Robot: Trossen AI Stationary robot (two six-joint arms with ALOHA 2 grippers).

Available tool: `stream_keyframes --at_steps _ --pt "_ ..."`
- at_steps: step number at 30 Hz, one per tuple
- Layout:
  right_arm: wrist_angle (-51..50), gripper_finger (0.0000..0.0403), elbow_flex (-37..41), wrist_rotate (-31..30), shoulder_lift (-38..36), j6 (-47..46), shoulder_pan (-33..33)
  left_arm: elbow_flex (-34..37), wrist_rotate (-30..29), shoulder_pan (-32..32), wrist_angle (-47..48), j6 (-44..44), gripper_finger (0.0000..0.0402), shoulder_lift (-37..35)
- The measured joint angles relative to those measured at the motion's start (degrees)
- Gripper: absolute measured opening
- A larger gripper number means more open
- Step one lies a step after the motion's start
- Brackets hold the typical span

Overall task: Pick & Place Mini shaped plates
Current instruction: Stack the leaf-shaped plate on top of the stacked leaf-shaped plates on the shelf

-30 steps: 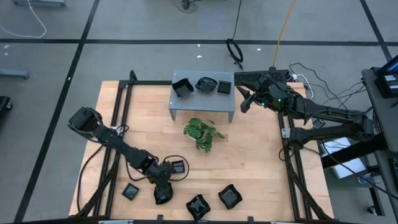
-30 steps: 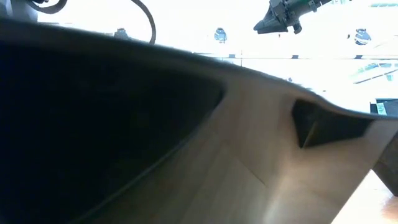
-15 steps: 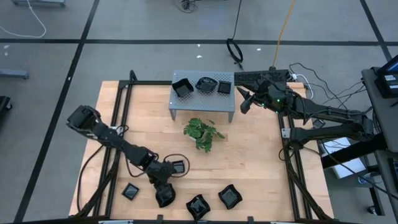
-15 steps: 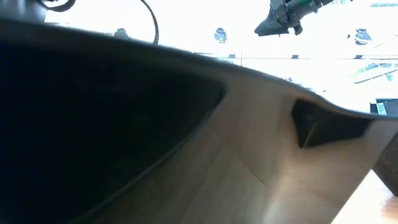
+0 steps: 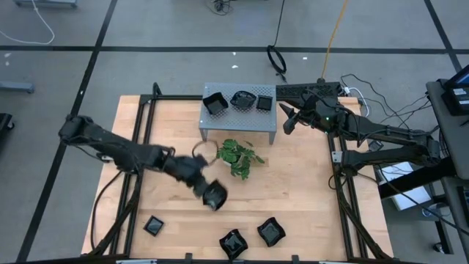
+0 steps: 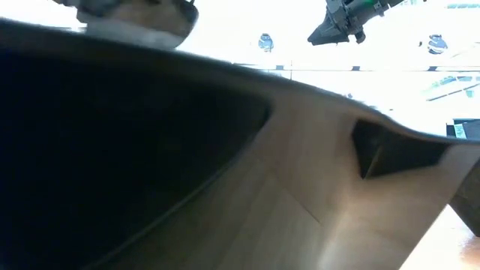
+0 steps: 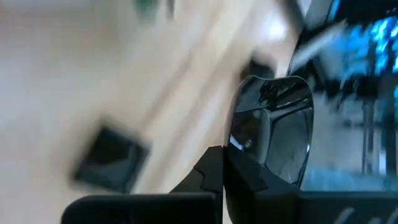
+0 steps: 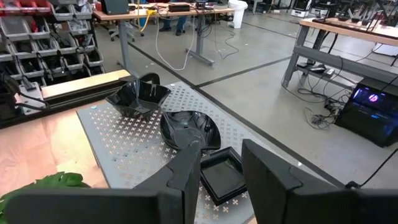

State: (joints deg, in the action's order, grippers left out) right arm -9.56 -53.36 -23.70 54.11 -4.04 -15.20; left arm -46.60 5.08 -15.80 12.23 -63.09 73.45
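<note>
My left gripper (image 5: 203,186) is shut on a glossy black mini shaped plate (image 5: 215,196), held above the table's middle, near the green plant (image 5: 238,156). Three more plates (image 5: 153,225) (image 5: 233,243) (image 5: 270,232) lie flat along the table's near edge. Three others (image 5: 215,103) (image 5: 241,100) (image 5: 263,103) sit on the grey perforated stand (image 5: 238,121) at the far side. My right gripper (image 5: 288,117) hangs open beside the stand's right end with nothing between its fingers (image 8: 186,168). My left gripper pinches the plate's rim (image 7: 244,146) between its two shut fingers (image 7: 214,171), which slant downward. The plate (image 7: 273,130) is lifted clear of the table and sticks out past the fingertips, tilted on edge.
A dark frame (image 5: 139,147) borders the wooden table on the left and right. In the left wrist view a square plate (image 7: 112,158) lies flat on the wood below. Something dark, close to the lens, fills most of the low view.
My left gripper has taken hold of a plate near the table's near edge. It has risen and swung toward the far edge and the right, toward the plant. It has also tipped up nearer to level. The plate has gone with it, lifted clear.
</note>
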Motion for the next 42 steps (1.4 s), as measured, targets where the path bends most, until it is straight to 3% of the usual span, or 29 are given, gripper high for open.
stream_keyframes --at_steps 8,14,23,29,35,42 --pt "0.81 0.0104 0.00 0.00 0.01 0.15 0.00 -11.42 -5.79 12.91 1.63 21.78 0.0003 0.16" --pt "1.25 0.0104 0.00 0.00 0.01 0.22 0.00 -26.57 -6.45 23.57 15.88 38.36 0.0003 4.79" --pt "1.59 0.0104 0.00 -0.04 0.01 0.42 -0.07 -52.96 0.77 36.69 36.24 60.12 0.0003 22.10" --pt "1.57 0.0104 0.00 -0.12 0.01 0.44 -0.07 -65.99 2.43 42.14 38.58 71.66 0.0003 32.77" --pt "1.40 0.0104 0.00 -0.20 0.01 0.44 -0.09 -70.25 2.41 45.50 38.20 80.04 0.0003 38.38" --pt "1.62 0.0104 0.00 -0.28 0.25 2.38 -0.11 -70.30 2.49 48.37 38.25 96.57 0.0003 38.56"
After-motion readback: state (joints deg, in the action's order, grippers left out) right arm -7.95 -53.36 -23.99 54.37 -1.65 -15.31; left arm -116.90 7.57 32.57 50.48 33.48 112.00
